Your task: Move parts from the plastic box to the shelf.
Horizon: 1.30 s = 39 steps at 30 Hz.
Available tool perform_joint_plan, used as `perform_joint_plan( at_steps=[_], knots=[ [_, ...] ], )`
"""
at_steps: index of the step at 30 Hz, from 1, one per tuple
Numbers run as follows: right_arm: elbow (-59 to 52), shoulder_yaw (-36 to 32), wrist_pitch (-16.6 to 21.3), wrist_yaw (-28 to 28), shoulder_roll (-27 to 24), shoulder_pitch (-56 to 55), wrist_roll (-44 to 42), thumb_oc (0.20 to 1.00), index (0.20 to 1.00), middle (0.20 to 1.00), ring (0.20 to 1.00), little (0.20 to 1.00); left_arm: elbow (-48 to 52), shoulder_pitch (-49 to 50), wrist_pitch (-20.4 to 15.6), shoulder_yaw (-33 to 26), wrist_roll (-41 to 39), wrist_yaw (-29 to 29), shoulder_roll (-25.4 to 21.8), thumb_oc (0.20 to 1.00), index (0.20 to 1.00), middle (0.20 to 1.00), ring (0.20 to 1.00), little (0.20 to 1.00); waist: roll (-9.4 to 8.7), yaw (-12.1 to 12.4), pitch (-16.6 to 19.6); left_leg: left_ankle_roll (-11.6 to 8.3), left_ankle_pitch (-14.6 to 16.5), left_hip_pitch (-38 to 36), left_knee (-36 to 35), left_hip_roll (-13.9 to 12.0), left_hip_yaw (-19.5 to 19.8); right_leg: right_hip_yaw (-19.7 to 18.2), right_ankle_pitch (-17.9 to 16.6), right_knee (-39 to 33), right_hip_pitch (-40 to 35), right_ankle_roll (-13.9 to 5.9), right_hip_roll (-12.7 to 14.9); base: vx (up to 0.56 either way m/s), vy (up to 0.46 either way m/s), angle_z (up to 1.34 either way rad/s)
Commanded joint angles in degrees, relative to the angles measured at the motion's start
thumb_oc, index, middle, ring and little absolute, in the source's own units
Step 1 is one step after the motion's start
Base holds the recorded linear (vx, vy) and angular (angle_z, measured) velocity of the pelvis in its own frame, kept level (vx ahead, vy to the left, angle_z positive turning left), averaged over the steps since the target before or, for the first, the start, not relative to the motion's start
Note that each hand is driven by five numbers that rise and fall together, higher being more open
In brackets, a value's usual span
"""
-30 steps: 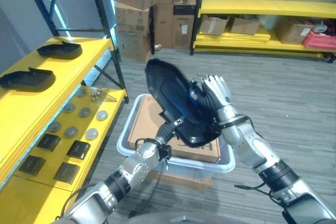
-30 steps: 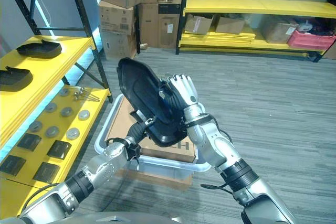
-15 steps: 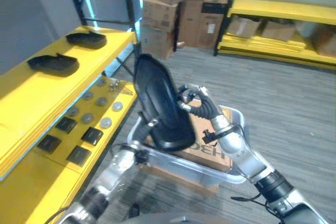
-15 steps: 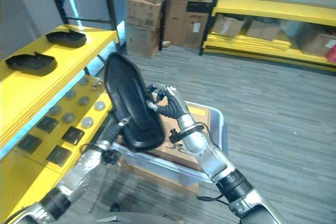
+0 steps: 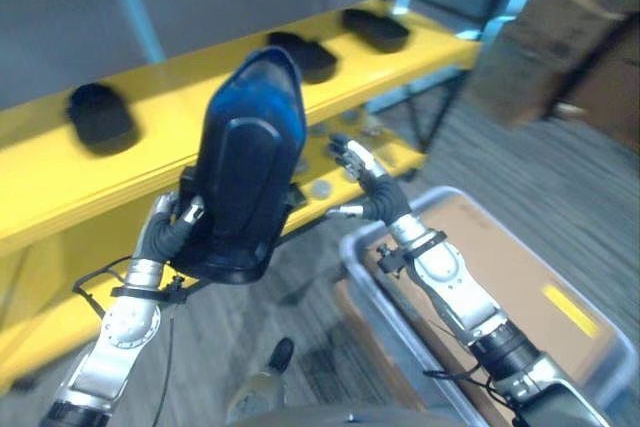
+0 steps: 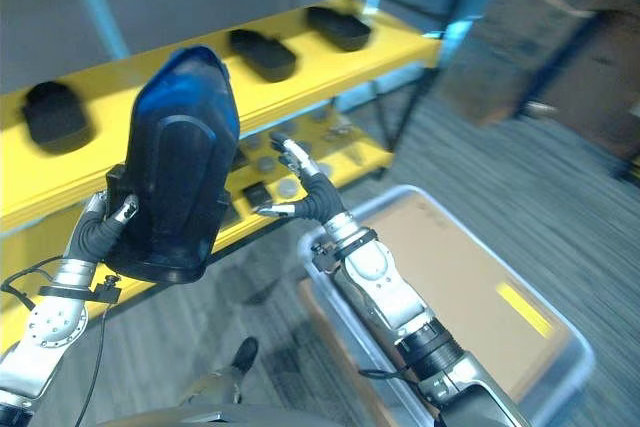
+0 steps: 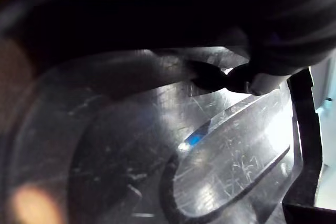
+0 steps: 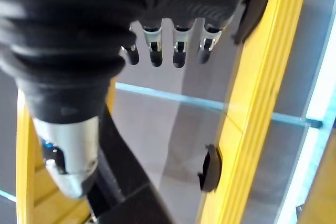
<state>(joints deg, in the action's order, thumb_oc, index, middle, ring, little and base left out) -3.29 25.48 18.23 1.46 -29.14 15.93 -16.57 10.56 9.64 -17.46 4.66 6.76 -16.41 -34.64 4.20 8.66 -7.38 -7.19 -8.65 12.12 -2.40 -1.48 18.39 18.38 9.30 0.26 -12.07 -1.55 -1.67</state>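
The large black moulded plastic part (image 5: 243, 185), dished and glossy, stands upright in the air in front of the yellow shelf (image 5: 150, 137), carried by the left hand (image 5: 168, 230), whose fingers curl round its lower left edge. The right hand (image 5: 365, 179) is off it, just to its right, fingers straight and spread. Risk, as judged: one hand gripping one low edge of a tall, slick shell could let it pivot or slip, and a swing onto the shelf could strike the three small black parts (image 5: 302, 55) lying there. The clear plastic box (image 6: 500, 287) holding a brown cardboard slab sits near right. Against the frame a second ago, both hands then cradled the part above the box; the view has since swung left to the shelf.
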Motion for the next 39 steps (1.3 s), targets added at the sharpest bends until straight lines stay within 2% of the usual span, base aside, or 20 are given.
perform_joint_plan(
  at_steps=[1,2,4,7,12,13,16,18,19,20,22,23,24,25,31,33,34,35,36,39],
  knots=[
    [-5.32,-2.88,3.38,-0.74,1.26,0.27,-2.96,1.0,1.0,1.0,1.0,1.0,1.09,-4.92,-4.32,-3.28,1.9,-2.78,-2.56,0.2,0.2,0.2,0.2,0.2,-5.21,-3.89,1.36,1.58,7.57,-2.88,4.37,-4.14,-14.01,-1.01,-1.95,-0.79,7.27,-1.78,6.34,0.07,0.098,1.06],
    [-5.6,-3.41,3.51,-0.74,1.04,-0.7,-3.12,1.0,1.0,1.0,1.0,1.0,1.1,-4.71,-4.56,-3.68,2.01,-2.89,-2.61,0.2,0.2,0.2,0.2,0.2,-4.91,-3.96,1.47,1.39,7.6,-3.01,3.75,-5.33,-17.65,0.62,-1.78,-1.06,6.63,-1.93,6.96,0.07,0.072,0.85],
    [-6.34,-4.22,3.22,-1.13,0.97,-2.55,-3.47,1.0,1.0,1.0,1.0,1.0,1.21,-3.5,-4.46,-4.52,2.03,-2.66,-2.56,0.2,0.2,0.2,0.2,0.2,-4.24,-3.75,2.14,1.16,6.25,-3.81,2.01,-6.0,-20.15,2.68,-2.16,-2.01,5.43,-2.24,7.65,0.16,0.154,0.9],
    [-6.86,-4.57,2.95,-1.66,1.68,-3.64,-4.42,1.0,1.0,1.0,1.0,1.0,1.25,-2.39,-4.46,-5.71,2.26,-3.41,-2.09,0.2,0.2,0.2,0.2,0.2,-4.18,-3.28,2.75,1.36,6.12,-4.3,0.89,-5.0,-19.55,3.57,-2.3,-2.75,4.44,-2.68,8.74,0.17,0.182,0.72],
    [-6.32,-5.08,3.75,-0.54,5.81,-1.78,-5.78,1.0,1.0,1.0,1.0,1.0,2.79,-3.71,-4.93,-7.89,3.26,-6.73,-1.44,0.2,0.2,0.2,0.2,0.2,-5.58,-2.32,3.86,5.01,10.01,-4.57,3.56,0.09,-19.83,1.95,-4.64,-1.65,4.22,-5.84,14.97,0.2,0.319,0.24],
    [-6.29,-5.1,3.77,-0.54,5.85,-1.73,-5.77,1.0,1.0,1.0,1.0,1.0,2.74,-3.78,-4.95,-7.86,3.26,-6.75,-1.48,0.2,0.2,0.2,0.2,0.2,-5.66,-2.28,3.84,5.08,10.06,-4.54,3.63,0.19,-19.89,1.9,-4.62,-1.58,4.27,-5.92,15.09,0.14,0.23,-0.07],
    [-6.33,-4.87,3.75,0.17,7.51,-1.14,-5.59,1.0,1.0,1.0,1.0,1.0,3.01,-7.1,-6.23,-7.0,2.04,-8.51,-0.99,0.2,0.2,0.2,0.2,0.2,-5.97,-3.13,4.06,7.14,11.3,-5.75,3.24,3.05,-20.16,0.09,-9.4,2.79,6.06,-7.46,19.8,0.14,0.272,-0.16],
    [-6.74,-5.46,4.06,0.76,7.86,-1.69,-5.03,1.0,1.0,1.0,1.0,1.0,3.39,-9.73,-6.59,-5.74,1.25,-9.09,-0.85,0.2,0.2,0.2,0.2,0.2,-6.17,-4.46,3.25,8.28,11.62,-5.88,3.26,4.48,-20.07,-3.41,-14.07,6.62,7.91,-7.96,20.76,0.09,0.221,-0.02],
    [-7.08,-5.65,4.32,0.6,7.84,-2.27,-5.26,1.0,1.0,1.0,1.0,1.0,3.14,-11.14,-6.9,-4.7,1.21,-9.14,-0.84,0.2,0.2,0.2,0.2,0.2,-5.92,-5.41,3.07,8.73,11.55,-6.01,3.17,4.81,-19.6,-7.38,-13.86,8.04,9.46,-7.52,18.83,0.13,0.168,0.11],
    [-7.72,-6.64,4.8,0.37,7.61,-4.36,-5.72,1.0,1.0,1.0,1.0,1.0,2.97,-12.7,-7.23,-3.39,0.97,-8.78,-0.69,0.2,0.2,0.2,0.2,0.2,-5.45,-6.66,3.09,9.12,11.48,-6.54,2.73,5.0,-18.84,-12.74,-11.49,8.7,10.82,-6.84,15.15,0.18,0.146,0.24],
    [-9.47,-8.28,5.03,0.36,6.86,-7.14,-5.65,1.0,1.0,1.0,1.0,1.0,2.41,-14.18,-7.49,-1.6,0.16,-7.87,-0.34,0.2,0.2,0.2,0.2,0.2,-4.67,-7.65,3.07,9.52,11.16,-7.39,1.65,5.11,-17.45,-19.71,-6.51,9.15,12.97,-6.58,9.08,0.23,0.15,0.67],
    [-10.93,-9.9,5.44,0.02,5.91,-10.39,-5.66,1.0,1.0,1.0,1.0,1.0,1.83,-15.61,-7.75,0.25,-0.88,-6.61,0.56,0.2,0.2,0.2,0.2,0.2,-4.12,-9.11,2.97,9.8,10.43,-8.02,0.31,5.73,-15.03,-25.13,-3.65,8.78,14.92,-5.14,3.23,0.18,0.118,0.79],
    [-11.17,-10.11,5.36,-0.02,5.79,-10.71,-5.68,1.0,1.0,1.0,1.0,1.0,1.73,-15.7,-7.78,0.48,-0.92,-6.57,0.66,0.2,0.2,0.2,0.2,0.2,-4.02,-9.04,2.94,9.76,10.42,-8.39,-0.04,5.68,-14.88,-25.03,-3.28,9.2,14.89,-5.03,3.17,0.19,0.094,0.66],
    [-12.25,-11.65,5.69,-0.11,5.13,-13.62,-5.68,1.0,1.0,1.0,1.0,1.0,1.07,-16.94,-7.73,2.22,-1.56,-5.52,1.59,0.2,0.2,0.2,0.2,0.2,-4.05,-10.51,2.56,9.85,10.12,-9.19,-0.64,6.7,-12.25,-29.16,-3.27,8.99,16.01,-3.84,-0.84,0.12,0.002,0.69],
    [-12.88,-13.39,5.55,-0.15,4.54,-16.15,-6.12,1.0,1.0,1.0,1.0,1.0,2.16,-16.36,-8.02,3.21,-3.41,-3.88,3.01,0.2,0.2,0.2,0.2,0.2,-4.24,-11.6,2.44,9.66,10.6,-10.25,-0.42,8.37,-8.6,-29.14,-3.96,5.31,13.89,-2.58,-0.98,0.04,-0.056,0.86],
    [-11.56,-13.26,5.24,-0.03,4.12,-15.71,-7.08,1.0,1.0,1.0,1.0,1.0,3.66,-14.29,-8.4,2.11,-6.86,-3.58,4.52,0.2,0.2,0.2,0.2,0.2,-3.6,-11.21,1.01,7.46,14.21,-6.62,10.78,10.88,-9.6,-29.66,-4.78,3.71,13.08,-2.38,0.1,-0.01,0.025,0.24],
    [-9.99,-13.45,4.59,0.47,2.66,-14.76,-6.27,1.0,1.0,1.0,1.0,1.0,2.17,-14.5,-8.37,3.07,-8.48,-2.76,5.45,0.2,0.2,0.2,0.2,0.2,-3.63,-11.59,-0.33,4.21,13.66,-1.67,19.29,9.73,-13.19,-28.61,-4.65,2.8,11.18,-1.97,1.89,-0.02,0.115,0.51],
    [-9.85,-13.75,4.45,0.92,2.08,-14.34,-5.73,1.0,1.0,1.0,1.0,1.0,1.71,-14.69,-8.33,3.3,-8.79,-2.43,5.53,0.2,0.2,0.2,0.2,0.2,-3.48,-11.83,-0.68,3.7,13.74,-0.31,21.49,7.97,-14.93,-27.93,-4.59,2.56,10.68,-1.88,2.66,-0.02,0.109,0.75],
    [-9.85,-13.75,4.45,0.92,2.08,-14.34,-5.73,1.0,1.0,1.0,1.0,1.0,1.71,-14.69,-8.33,3.3,-8.79,-2.43,5.53,0.2,0.2,0.2,0.2,0.2,-3.48,-11.83,-0.68,3.7,13.74,-0.31,21.49,7.97,-14.93,-27.93,-4.59,2.56,10.68,-1.88,2.66,0.03,0.088,0.81],
    [-10.85,-15.2,4.74,1.0,1.62,-15.33,-6.13,1.0,1.0,1.0,1.0,1.0,0.37,-14.01,-7.83,2.77,-8.68,-2.55,4.52,0.2,0.2,0.2,0.2,0.2,-4.08,-11.92,-0.03,3.33,14.29,1.14,20.53,1.98,-15.96,-26.43,-4.45,-0.15,9.0,-2.71,5.81,0.11,0.151,0.34]
  ],
)
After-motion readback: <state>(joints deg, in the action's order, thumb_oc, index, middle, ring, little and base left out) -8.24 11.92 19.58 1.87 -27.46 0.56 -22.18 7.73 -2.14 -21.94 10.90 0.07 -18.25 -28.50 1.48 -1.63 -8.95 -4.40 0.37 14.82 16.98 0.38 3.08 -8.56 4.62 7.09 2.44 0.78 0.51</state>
